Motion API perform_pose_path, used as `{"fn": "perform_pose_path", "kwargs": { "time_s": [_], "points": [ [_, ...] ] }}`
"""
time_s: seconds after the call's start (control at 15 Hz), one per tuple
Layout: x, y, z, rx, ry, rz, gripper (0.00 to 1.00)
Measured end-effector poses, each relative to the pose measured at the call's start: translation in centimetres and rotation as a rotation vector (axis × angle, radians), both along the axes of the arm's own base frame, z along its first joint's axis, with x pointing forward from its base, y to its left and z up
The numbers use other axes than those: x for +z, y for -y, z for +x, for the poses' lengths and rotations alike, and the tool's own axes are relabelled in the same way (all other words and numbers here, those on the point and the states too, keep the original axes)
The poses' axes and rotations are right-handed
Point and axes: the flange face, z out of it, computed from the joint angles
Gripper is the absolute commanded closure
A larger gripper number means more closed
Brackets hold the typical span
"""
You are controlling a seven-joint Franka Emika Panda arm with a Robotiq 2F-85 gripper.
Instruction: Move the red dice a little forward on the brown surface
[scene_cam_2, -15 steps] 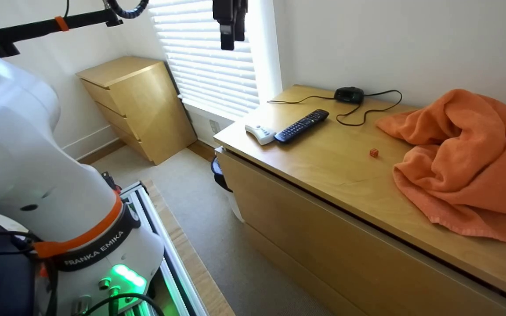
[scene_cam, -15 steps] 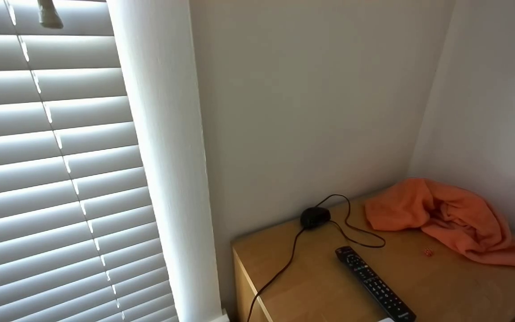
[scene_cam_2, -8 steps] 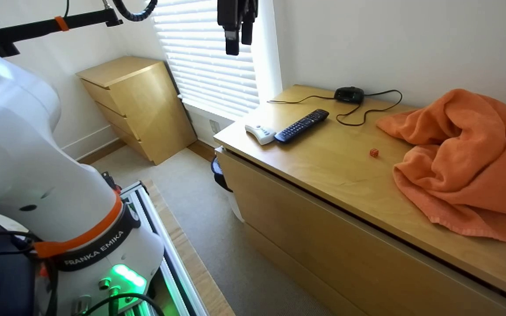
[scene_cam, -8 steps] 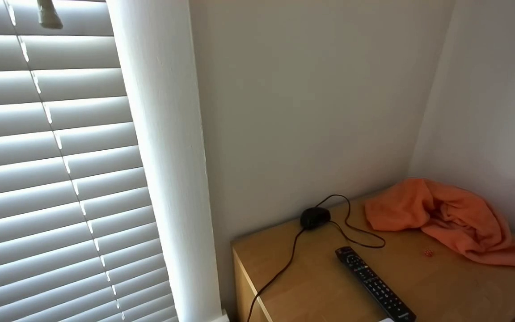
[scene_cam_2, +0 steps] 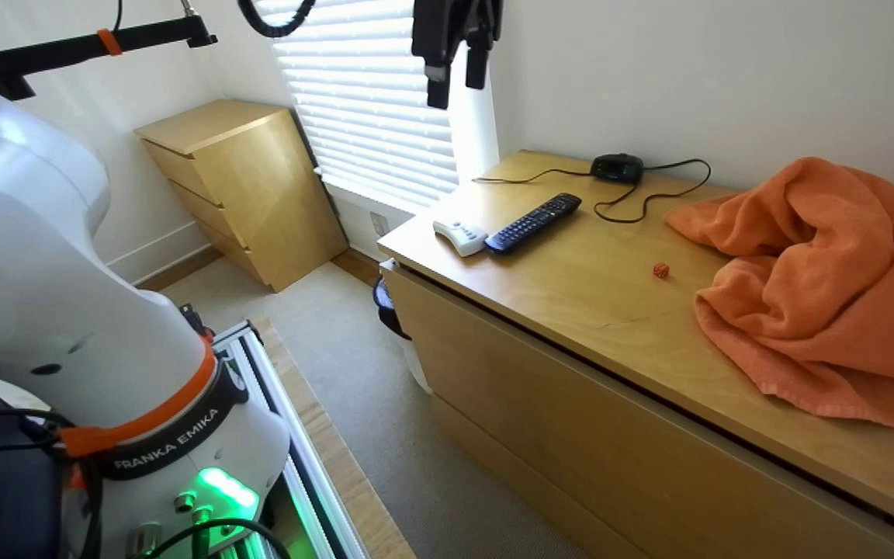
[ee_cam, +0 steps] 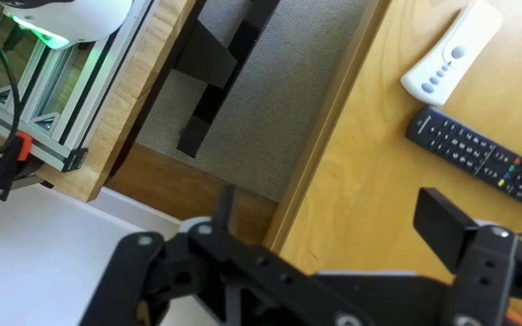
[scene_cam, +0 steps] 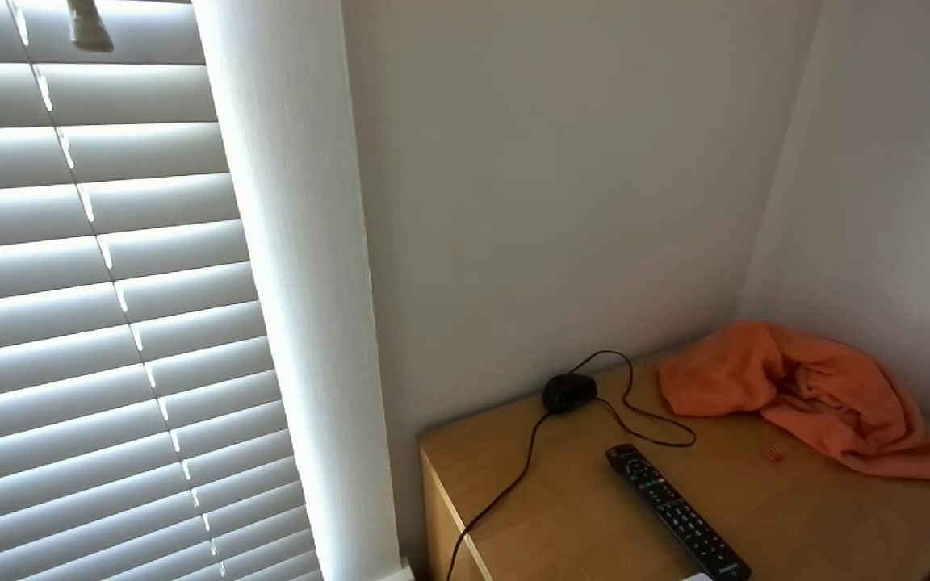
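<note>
Three views, one bench [scene_cam_2: 563, 287]
Both exterior views face the wall [scene_cam_2: 687, 78], sharing towel [scene_cam_2: 858, 326] and remote [scene_cam_2: 534, 223]; my wrist view looks down, close behind my fingers [ee_cam: 442, 226].

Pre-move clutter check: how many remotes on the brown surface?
2: black remote, left of the red dice in an exterior view; white remote, just left of the black one. More could hide under the orange cloth.

White arm [scene_cam_2: 67, 256], orange band [scene_cam_2: 117, 435], green-lit base [scene_cam_2: 206, 470], black fingers [ee_cam: 442, 226]
</note>
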Motion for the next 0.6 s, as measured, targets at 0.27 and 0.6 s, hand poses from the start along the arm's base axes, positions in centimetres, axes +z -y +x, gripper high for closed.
{"fn": "perform_pose_path", "kwargs": {
  "time_s": [0.27, 0.6],
  "points": [
    [-4.1, 6.2, 3.1, -0.214, 0.006, 0.004, 0.0],
    [-8.9, 11.3, 6.4, -0.471, 0.024, 0.04, 0.0]
  ]
}}
